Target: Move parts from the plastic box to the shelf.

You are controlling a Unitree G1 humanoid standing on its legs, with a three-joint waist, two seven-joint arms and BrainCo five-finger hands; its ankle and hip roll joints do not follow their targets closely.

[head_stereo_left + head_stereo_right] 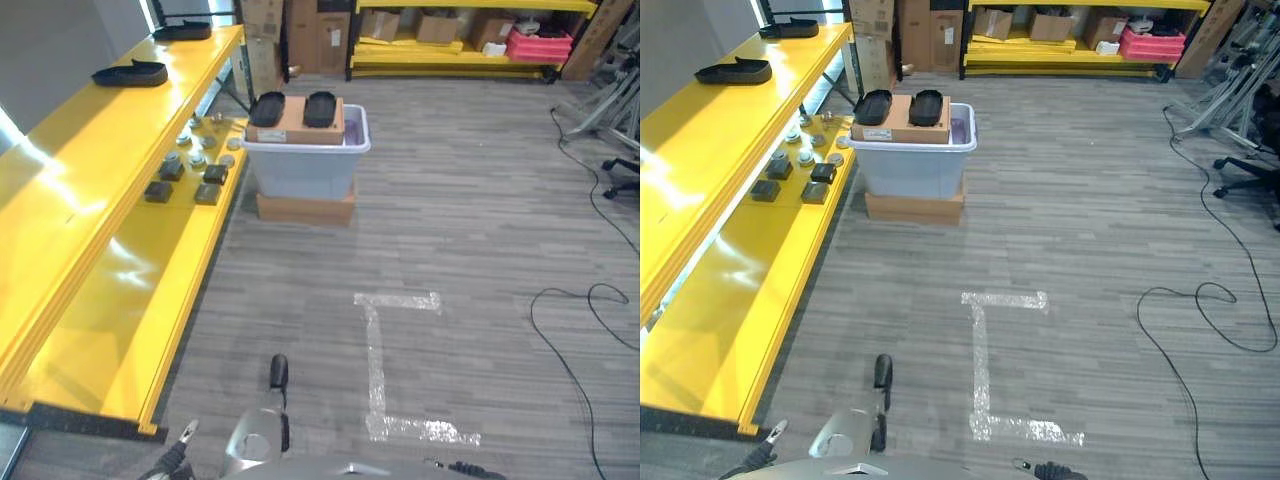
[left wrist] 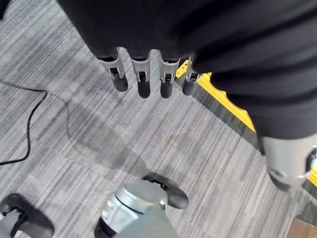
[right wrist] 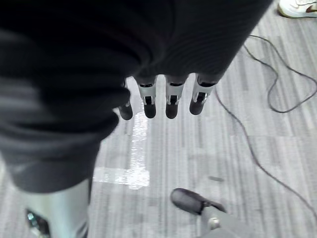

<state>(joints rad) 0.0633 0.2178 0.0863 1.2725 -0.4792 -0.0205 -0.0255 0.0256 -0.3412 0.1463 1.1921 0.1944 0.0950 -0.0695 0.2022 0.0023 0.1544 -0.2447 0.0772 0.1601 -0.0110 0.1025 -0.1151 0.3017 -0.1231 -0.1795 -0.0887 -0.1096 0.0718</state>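
The pale plastic box [image 1: 305,160] stands on a flat carton on the floor, beside the yellow shelf [image 1: 110,150] that runs along my left. A cardboard box [image 1: 297,125] lies across its rim and carries two black oval parts [image 1: 267,108]. Several dark blocks [image 1: 158,191] and round silver parts [image 1: 197,157] sit on the shelf's lower level. Two black oval parts [image 1: 130,73] lie on its top level. My left hand [image 2: 143,74] hangs over the floor with straight fingers, holding nothing. My right hand [image 3: 171,96] hangs the same way, open and holding nothing.
White tape marks [image 1: 378,360] lie on the grey floor between me and the box. A second yellow rack [image 1: 460,45] with cartons lines the far wall. A chair base [image 1: 625,170] and metal stand legs [image 1: 600,105] are at the right. A person's shoe [image 3: 297,7] is nearby.
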